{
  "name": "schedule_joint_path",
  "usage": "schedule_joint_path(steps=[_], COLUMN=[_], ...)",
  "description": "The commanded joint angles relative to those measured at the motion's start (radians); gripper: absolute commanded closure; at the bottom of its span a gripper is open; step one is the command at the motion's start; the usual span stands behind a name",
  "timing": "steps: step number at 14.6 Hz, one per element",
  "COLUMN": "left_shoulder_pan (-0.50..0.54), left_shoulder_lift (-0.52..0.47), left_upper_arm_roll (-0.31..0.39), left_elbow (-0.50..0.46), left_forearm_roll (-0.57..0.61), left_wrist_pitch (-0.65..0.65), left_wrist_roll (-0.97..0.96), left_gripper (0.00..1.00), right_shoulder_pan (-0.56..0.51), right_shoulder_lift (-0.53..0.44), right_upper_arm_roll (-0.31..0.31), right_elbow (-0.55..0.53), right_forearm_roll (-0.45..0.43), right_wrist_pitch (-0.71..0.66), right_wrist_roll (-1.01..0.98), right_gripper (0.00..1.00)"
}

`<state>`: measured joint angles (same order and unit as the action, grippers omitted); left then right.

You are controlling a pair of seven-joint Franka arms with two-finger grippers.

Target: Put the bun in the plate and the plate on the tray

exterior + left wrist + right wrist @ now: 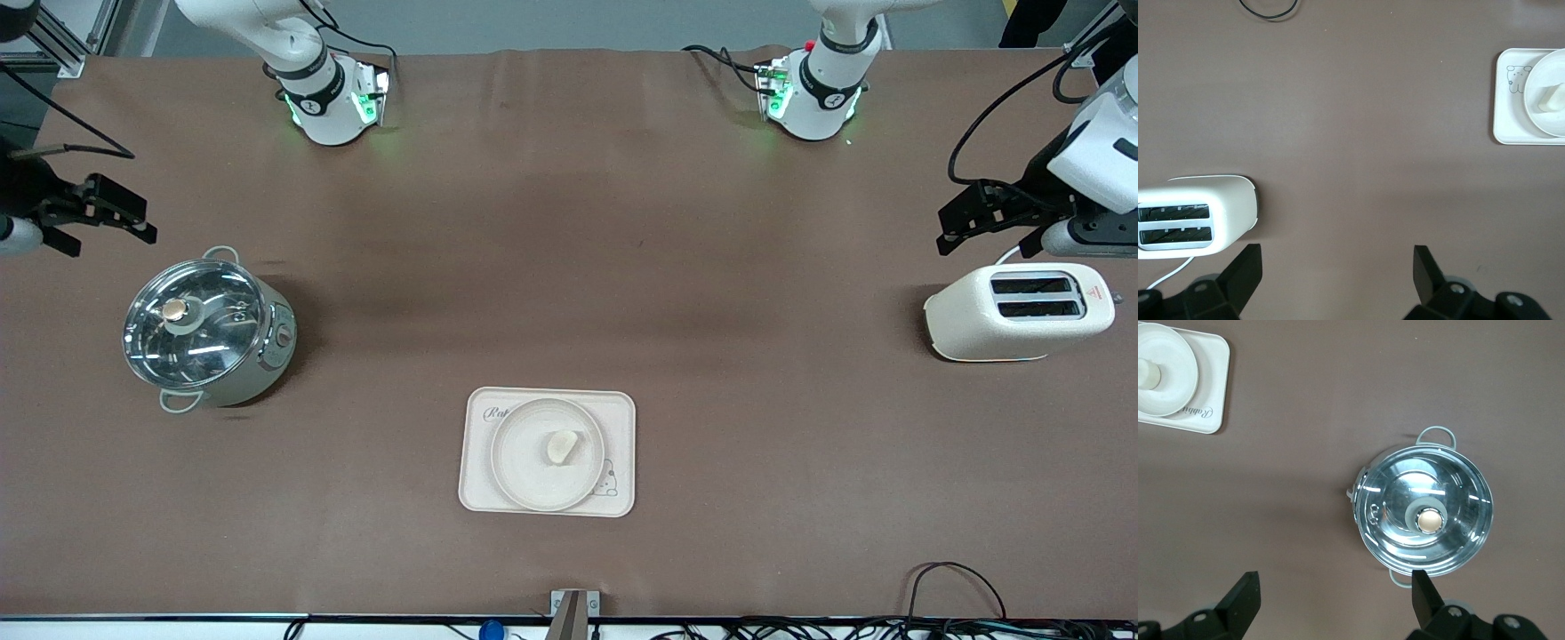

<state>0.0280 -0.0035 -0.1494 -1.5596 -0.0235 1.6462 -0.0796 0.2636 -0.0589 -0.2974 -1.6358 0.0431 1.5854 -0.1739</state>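
Note:
The bun (562, 446) lies on the round plate (524, 476). The plate sits on the rectangular tray (620, 418), which rests on the table near the front camera's edge. My left gripper (991, 233) is open and empty, up over the table's left-arm end beside the toaster. My right gripper (107, 238) is open and empty, up over the right-arm end beside the pot. The left wrist view shows the tray (1503, 113), plate (1537, 80) and bun (1551, 100) well away from the left gripper (1337, 257). The right wrist view shows the tray (1211, 380), plate (1178, 360) and bun (1146, 373) well away from the right gripper (1335, 583).
A white toaster (1022, 311) stands at the left arm's end; it also shows in the left wrist view (1195, 213). A steel pot with a glass lid (206, 331) stands at the right arm's end; it also shows in the right wrist view (1425, 517). Cables (951, 587) lie at the table's near edge.

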Motion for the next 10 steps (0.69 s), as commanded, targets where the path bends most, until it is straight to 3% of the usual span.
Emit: schedule_joint_path(steps=[1, 3, 8, 10], left_shoulder_pan=[-0.063, -0.062, -0.056, -0.053], left_shoulder_lift=[-0.003, -0.003, 0.0, 0.002], left_upper_arm_roll=[0.073, 0.071, 0.073, 0.076], left_elbow=[0.012, 0.012, 0.012, 0.013], left_forearm_roll=[-0.001, -0.003, -0.001, 0.0], left_wrist_pitch=[-0.016, -0.016, -0.012, -0.012], left_wrist_roll=[0.005, 0.012, 0.015, 0.015], left_gripper=[0.0, 0.0, 0.0, 0.0], right_shoulder_pan=[-0.014, -0.032, -0.161, -0.165], right_shoulder_lift=[-0.045, -0.041, -0.044, -0.045], right_upper_arm_roll=[0.015, 0.026, 0.133, 0.136], right_elbow=[-0.038, -0.006, 0.011, 0.013], right_forearm_roll=[-0.037, -0.039, -0.04, -0.04], right_wrist_pitch=[-0.018, -0.031, -0.061, -0.065], right_wrist_roll=[0.001, 0.001, 0.002, 0.001], right_gripper=[0.0, 0.0, 0.0, 0.0])
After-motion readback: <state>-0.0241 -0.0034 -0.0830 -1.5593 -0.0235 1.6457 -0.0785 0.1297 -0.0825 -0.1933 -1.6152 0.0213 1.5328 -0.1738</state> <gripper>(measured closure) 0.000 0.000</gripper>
